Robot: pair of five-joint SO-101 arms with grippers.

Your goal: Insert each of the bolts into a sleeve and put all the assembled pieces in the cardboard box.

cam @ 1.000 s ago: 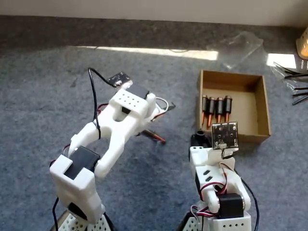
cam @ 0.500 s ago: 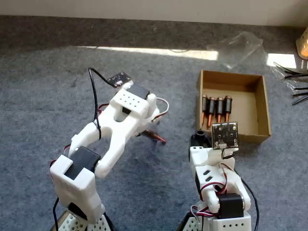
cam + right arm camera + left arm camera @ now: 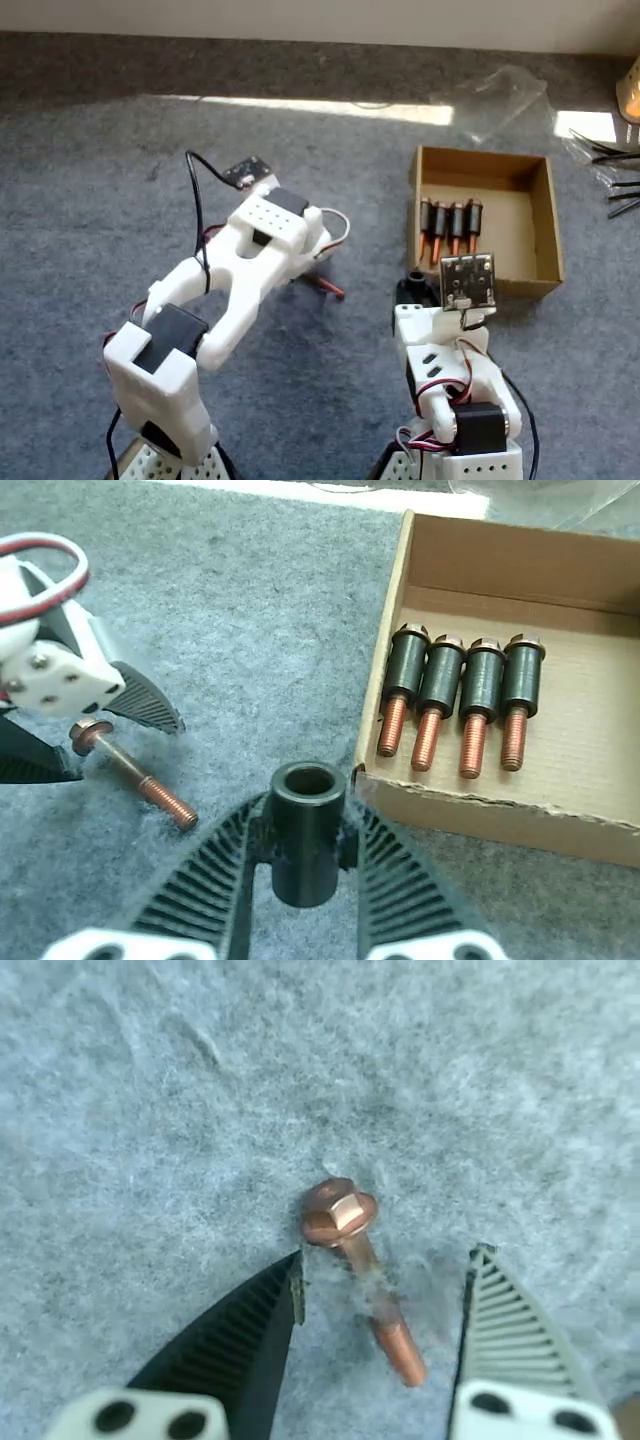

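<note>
A copper bolt point(image 3: 352, 1245) lies flat on the grey carpet between the spread fingers of my left gripper point(image 3: 388, 1256), which is open and low over it. In the high view the bolt point(image 3: 328, 287) pokes out from under the left arm point(image 3: 262, 250). My right gripper point(image 3: 307, 810) is shut on a black sleeve point(image 3: 305, 845), held upright with its bore facing up, near the front left corner of the cardboard box point(image 3: 385, 650). Several assembled bolt-and-sleeve pieces point(image 3: 460, 695) lie side by side in the box point(image 3: 480, 158). The right wrist view also shows the left gripper point(image 3: 128, 750) astride the bolt point(image 3: 150, 785).
A crumpled clear plastic bag point(image 3: 495, 100) lies behind the box. Black cables point(image 3: 615, 185) reach in from the right edge. Open carpet point(image 3: 100, 200) stretches to the left and behind the left arm.
The left arm has sunk slightly toward the bolt. The right arm and its sleeve have not moved.
</note>
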